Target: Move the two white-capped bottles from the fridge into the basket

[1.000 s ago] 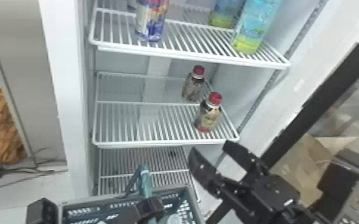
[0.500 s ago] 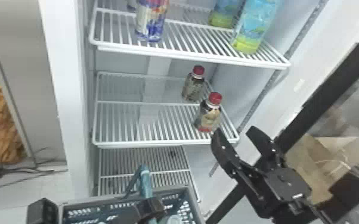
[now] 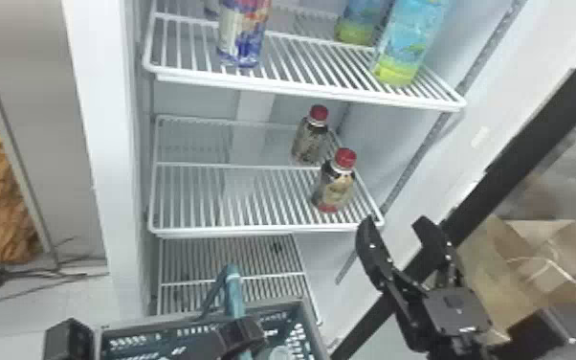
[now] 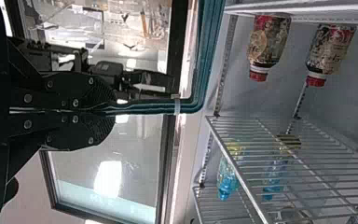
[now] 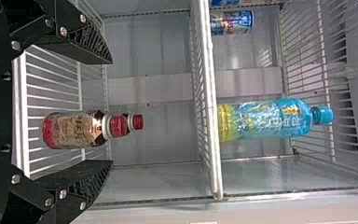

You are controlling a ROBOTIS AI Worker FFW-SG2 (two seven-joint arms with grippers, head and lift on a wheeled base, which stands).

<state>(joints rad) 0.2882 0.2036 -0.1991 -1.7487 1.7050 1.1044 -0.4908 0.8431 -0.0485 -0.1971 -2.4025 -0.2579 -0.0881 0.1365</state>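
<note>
"What was seen at the left?"

"The basket (image 3: 277, 306) was seen low before the fridge (image 3: 93, 143), its teal handle (image 3: 232, 292) clasped by the left gripper (image 3: 241, 337)."

"And the bottles?"

"Both red-capped, they were stood upright on the middle shelf (image 3: 272, 229): first the rear bottle (image 3: 308, 143), then the front bottle (image 3: 334, 189), set nearer the edge."

"Farther right?"

"The right gripper (image 3: 395, 224) was held with fingers spread, released, below and right of the front bottle and apart from it."
</note>
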